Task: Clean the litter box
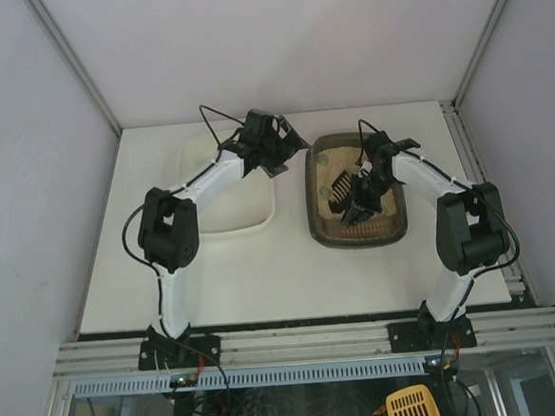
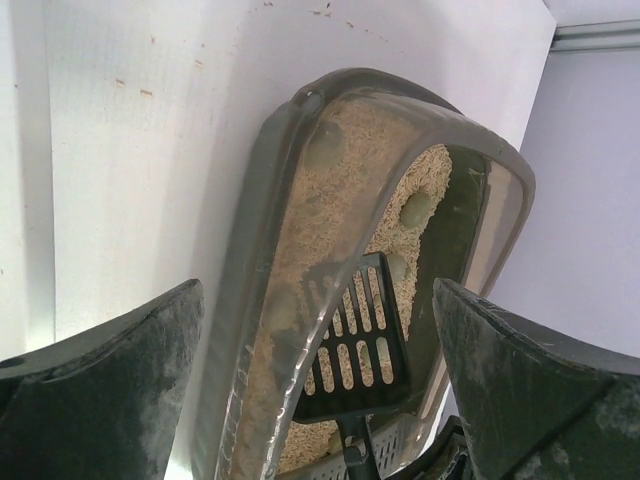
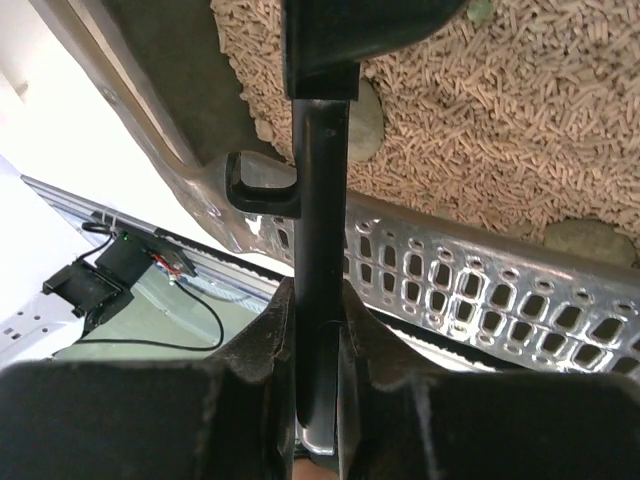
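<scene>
Over the right half of the table point(image 1: 292, 274), the litter box point(image 1: 358, 243) sits ahead and to the left of the right arm's base. Its longer side seems to run away from the arms rather than across them. The right gripper point(image 1: 363, 200) hangs inside the rim, jaws pinched tight on the handle of a black slotted scoop point(image 2: 352, 340). In the right wrist view the handle runs straight out between the two fingers, so the tool's long axis continues the line of the gripper. From the jaws the slotted blade points across the beige litter toward the box's left and far side. It lies low over the pellets; whether it rests on them or sits just above I cannot tell.

The coming move turns on where the waste lies from that blade. Several grey-green clumps point(image 2: 415, 208) sit in the litter, one just beside the blade's leading corner and others both toward the far end and near the slotted near end. My judgement is that a push along the handle's own axis would slide the blade under the nearest clump, with little sideways correction needed.

The left gripper point(image 1: 287, 143) has its jaws spread wide with nothing between them, poised between the white tub point(image 1: 250, 219) and the box's left rim, facing the scoop. The tub lies left of the box and apart from it. If the waste goes there — a guess — a loaded scoop must cross that left rim. The right arm is the nearer one, and the only one carrying the tool.
</scene>
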